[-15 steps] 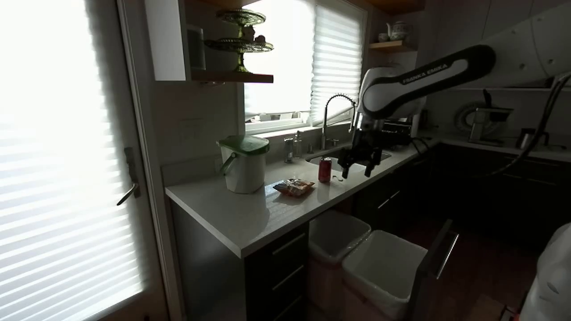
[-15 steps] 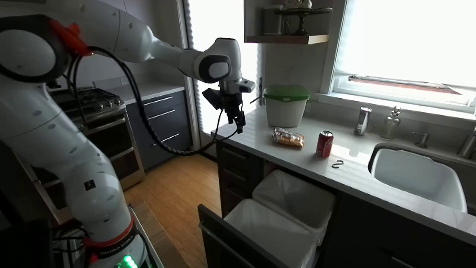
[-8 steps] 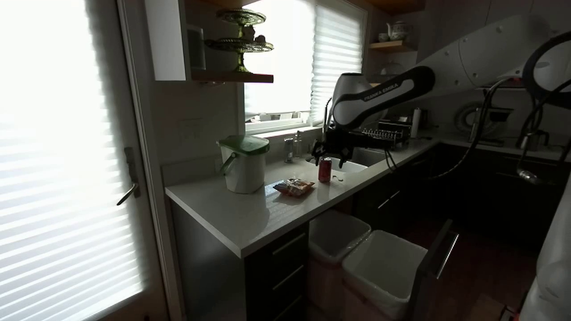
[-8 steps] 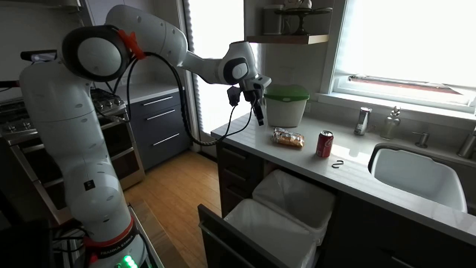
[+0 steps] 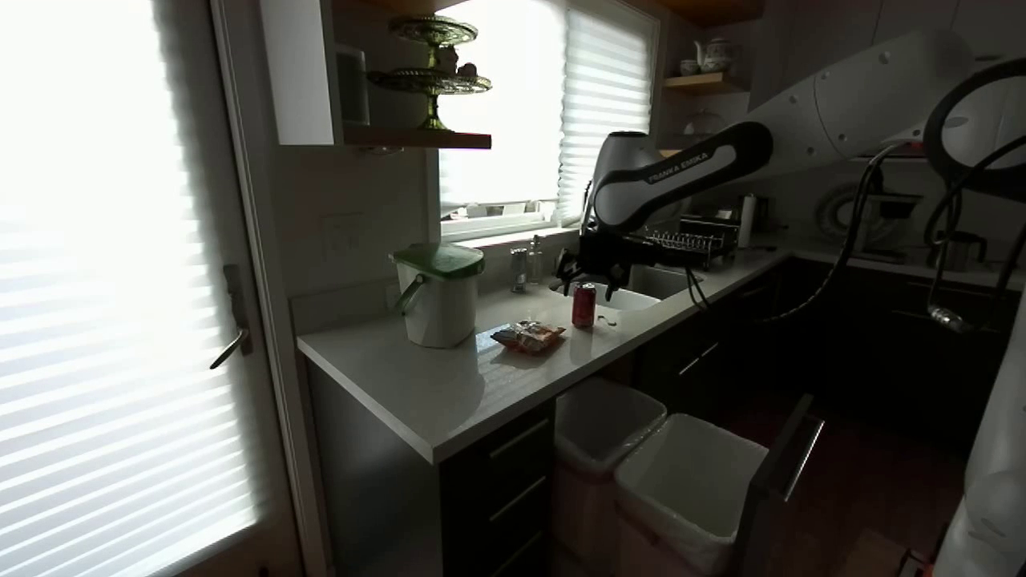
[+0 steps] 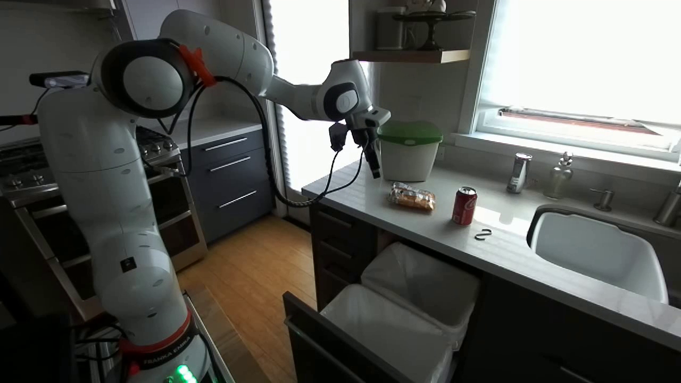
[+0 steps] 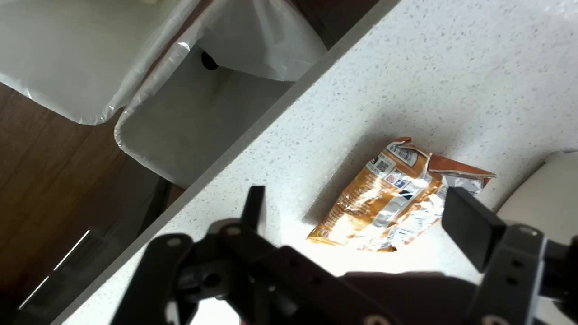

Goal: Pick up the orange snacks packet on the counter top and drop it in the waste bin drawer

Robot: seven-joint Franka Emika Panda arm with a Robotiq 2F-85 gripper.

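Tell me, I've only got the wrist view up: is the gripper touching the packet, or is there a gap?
Observer: A gap. In both exterior views the gripper is apart from the packet.
Operator: What's the pale thing at my right edge?
Observer: A bucket with its lid on, seen in both exterior views.
Operator: And what stands nearest the packet on the side toward the sink?
Observer: A red can, upright.
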